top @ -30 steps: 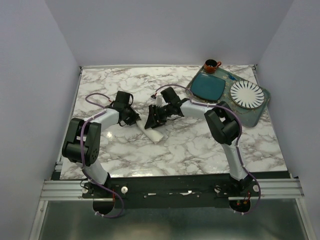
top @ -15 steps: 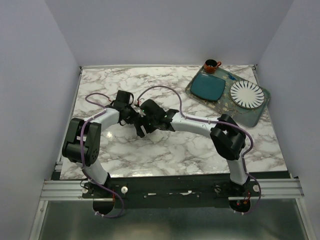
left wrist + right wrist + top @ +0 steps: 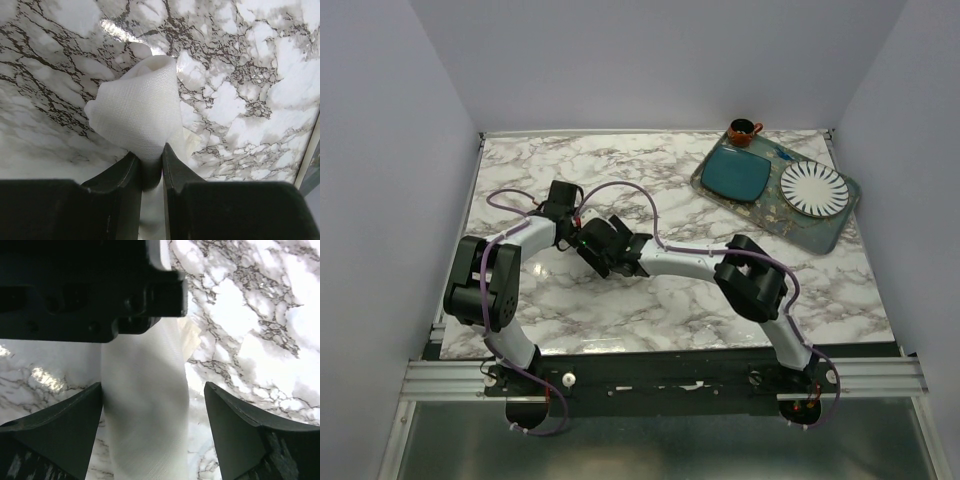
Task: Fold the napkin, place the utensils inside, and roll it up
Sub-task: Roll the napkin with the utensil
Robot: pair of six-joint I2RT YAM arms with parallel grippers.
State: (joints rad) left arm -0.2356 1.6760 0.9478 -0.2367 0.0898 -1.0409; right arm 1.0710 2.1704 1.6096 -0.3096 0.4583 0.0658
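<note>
Pinched napkin, near one end of the roll

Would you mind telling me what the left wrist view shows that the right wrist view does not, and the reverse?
Only the left wrist view shows the left gripper pinched shut on the end of the rolled napkin. Only the right wrist view shows the right gripper open, its fingers either side of the roll, with the left gripper's black body just beyond. Both show the napkin roll and the marble table.
</note>
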